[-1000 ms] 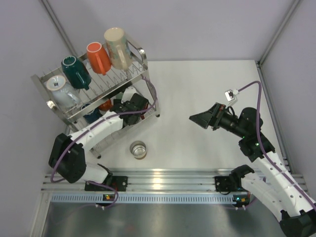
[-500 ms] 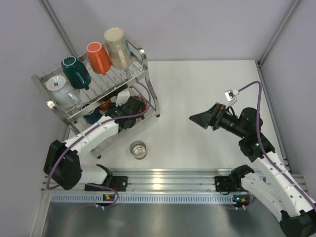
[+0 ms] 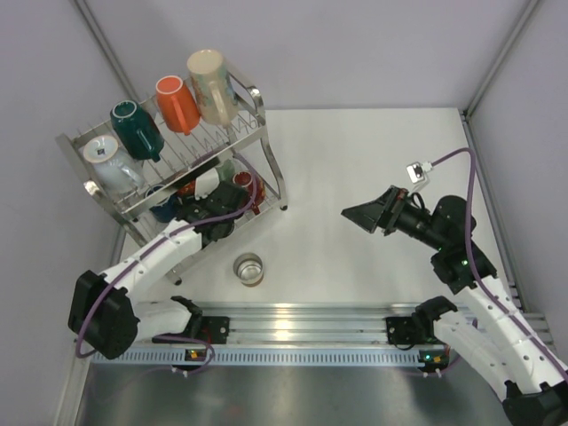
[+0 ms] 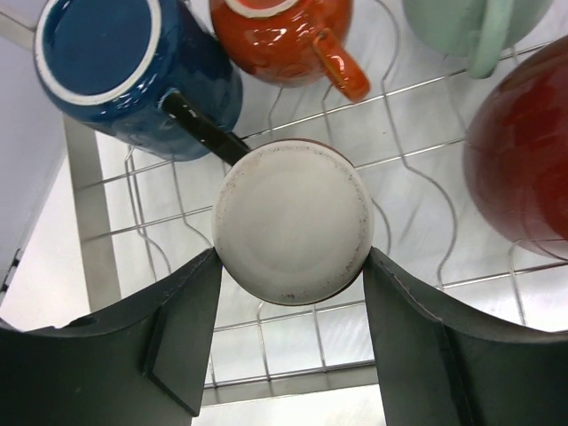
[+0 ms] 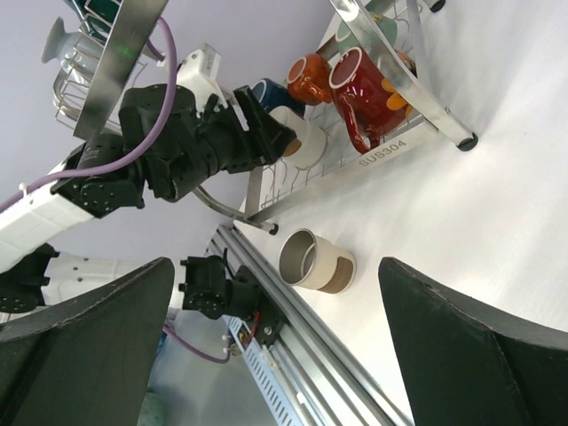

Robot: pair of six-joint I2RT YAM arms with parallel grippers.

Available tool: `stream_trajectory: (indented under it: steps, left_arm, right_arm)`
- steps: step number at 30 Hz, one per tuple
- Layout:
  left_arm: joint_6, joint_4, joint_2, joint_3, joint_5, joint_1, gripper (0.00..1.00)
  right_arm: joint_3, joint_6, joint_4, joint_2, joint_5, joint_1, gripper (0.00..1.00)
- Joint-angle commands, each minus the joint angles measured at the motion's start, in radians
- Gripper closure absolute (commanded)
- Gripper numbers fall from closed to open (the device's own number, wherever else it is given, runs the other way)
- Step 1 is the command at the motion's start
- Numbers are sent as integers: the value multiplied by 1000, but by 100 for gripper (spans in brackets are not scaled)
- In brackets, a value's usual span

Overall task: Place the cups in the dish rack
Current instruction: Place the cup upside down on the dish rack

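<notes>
"Where is the left gripper (image 4: 291, 257)?"

"Down in the bottom shelf of the big shiny wire dish rack (image 5: 382, 158). Its two black fingers (image 4: 177, 337) press on both sides of a round cup with a white bottom (image 4: 293, 213). It has a grip on that cup. I cannot tell if the cup rests on the wires."

"What is around it?"

"A dark blue mug (image 4: 133, 71), a small orange-red mug (image 4: 280, 40), a mint green mug (image 4: 470, 27) and a big dark red mug (image 4: 524, 169), all close by on the same shelf."

"And the top shelf?"

"Four there, leaning on the thin wires: a white and blue cup (image 3: 106, 160), a dark teal cup (image 3: 136, 129), an orange cup (image 3: 177, 104) and a tall beige mug (image 3: 211, 86)."

"The right gripper (image 3: 359, 213)?"

"Up over the white table (image 3: 355, 151), well apart from the rack. Its jaws are spread wide with nothing in them."

"Any cup not in the rack?"

"One. A small cream and brown cup (image 3: 248, 268) stands on the table near the rack."
</notes>
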Motion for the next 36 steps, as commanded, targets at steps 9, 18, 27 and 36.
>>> stream_trajectory:
  steps: [9,18,27,36]
  left_arm:
    - [-94,-60,-52,-85,-41,12,39]
    - [-127,-95,-75,-77,-59,12,29]
    - [-148,-124,-79,-61,-83,14,25]
    - [-101,-130,-86,-19,-47,12,24]
  right_arm:
    - [5,-2,38,-45,-29,-3,1]
    - [9,-25,3,-73,-26,-3,1]
    - [12,-31,-3,-70,-26,-4,1]
    - [12,-31,-11,-73,-23,-4,1]
